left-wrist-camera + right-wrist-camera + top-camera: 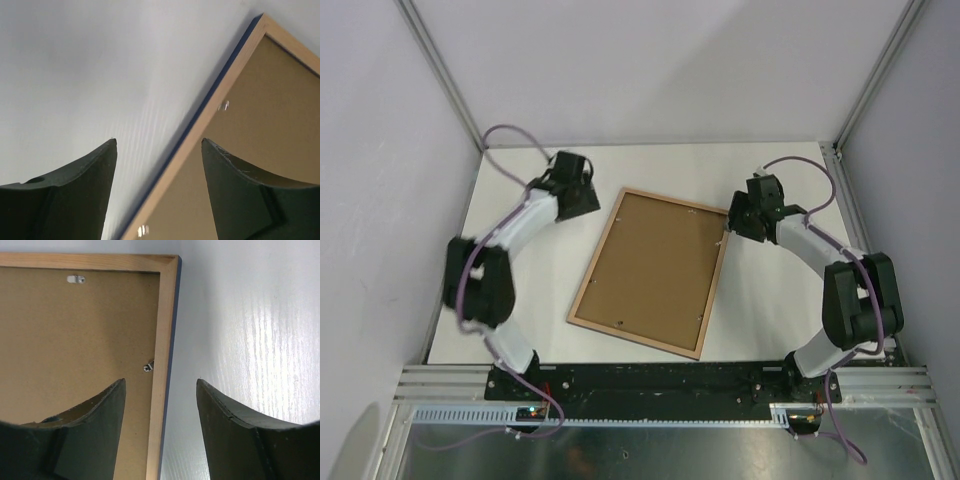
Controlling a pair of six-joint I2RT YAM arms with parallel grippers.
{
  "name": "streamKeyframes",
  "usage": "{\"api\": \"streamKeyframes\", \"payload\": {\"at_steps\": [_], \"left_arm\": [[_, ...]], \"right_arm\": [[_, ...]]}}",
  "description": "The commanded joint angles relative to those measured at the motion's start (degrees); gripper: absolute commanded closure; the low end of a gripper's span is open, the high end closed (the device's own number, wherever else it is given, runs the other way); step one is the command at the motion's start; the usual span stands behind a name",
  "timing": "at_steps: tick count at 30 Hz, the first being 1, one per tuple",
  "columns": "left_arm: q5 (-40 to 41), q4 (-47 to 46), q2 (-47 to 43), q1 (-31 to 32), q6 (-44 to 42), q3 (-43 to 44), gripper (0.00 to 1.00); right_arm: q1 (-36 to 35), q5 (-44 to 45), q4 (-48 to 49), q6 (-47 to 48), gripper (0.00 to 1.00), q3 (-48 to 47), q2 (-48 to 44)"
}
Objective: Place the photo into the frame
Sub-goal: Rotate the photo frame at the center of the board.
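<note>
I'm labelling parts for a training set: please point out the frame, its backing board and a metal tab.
frame (161, 340): right wrist view, on its light wooden side rail.
backing board (655, 270): top external view, middle of the brown panel.
metal tab (76, 278): right wrist view, silver piece near the top rail.

No legible text, label or number anywhere.

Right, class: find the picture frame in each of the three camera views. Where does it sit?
Top external: the frame lies askew in mid-picture.
Left wrist: its edge runs diagonally from the upper right to the bottom centre.
Right wrist: its corner and right rail fill the upper left.
Shared landmark: the brown backing board inside it.
</note>
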State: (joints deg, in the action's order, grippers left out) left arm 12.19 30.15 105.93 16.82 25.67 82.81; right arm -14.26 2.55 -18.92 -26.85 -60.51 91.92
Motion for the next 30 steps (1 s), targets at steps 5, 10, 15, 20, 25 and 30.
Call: {"api": "streamKeyframes", "payload": {"at_steps": [5, 10, 15, 20, 25, 30], "left_arm": [[1.31, 5.17, -30.84, 0.34, 31.13, -29.28, 0.30], [-1.18, 9.53, -42.67, 2.76, 39.39, -40.84, 0.30], [-2.52, 13.29, -49.00, 6.99, 46.13, -46.26, 0.29], [-2.54, 15.86, -50.05, 10.72, 52.66, -48.99, 0.29], [-2.46, 16.60, -50.66, 12.66, 56.83, -50.37, 0.32], [-2.15, 17.30, -49.36, 13.77, 58.81, -50.31, 0.34]], "right_arm": [[-1.37, 0.74, 0.41, -1.33, 0.37, -0.78, -6.80], [-2.40, 0.79, 0.33, -1.40, 0.37, -0.75, -7.22], [-3.00, 1.65, -0.25, -1.65, 0.37, -0.80, -6.25], [-3.29, 1.82, -0.19, -1.92, 0.38, -0.76, -5.70], [-3.35, 2.06, -0.02, -2.02, 0.38, -0.76, -5.90], [-3.39, 2.15, -0.12, -2.14, 0.38, -0.75, -5.96]]}}
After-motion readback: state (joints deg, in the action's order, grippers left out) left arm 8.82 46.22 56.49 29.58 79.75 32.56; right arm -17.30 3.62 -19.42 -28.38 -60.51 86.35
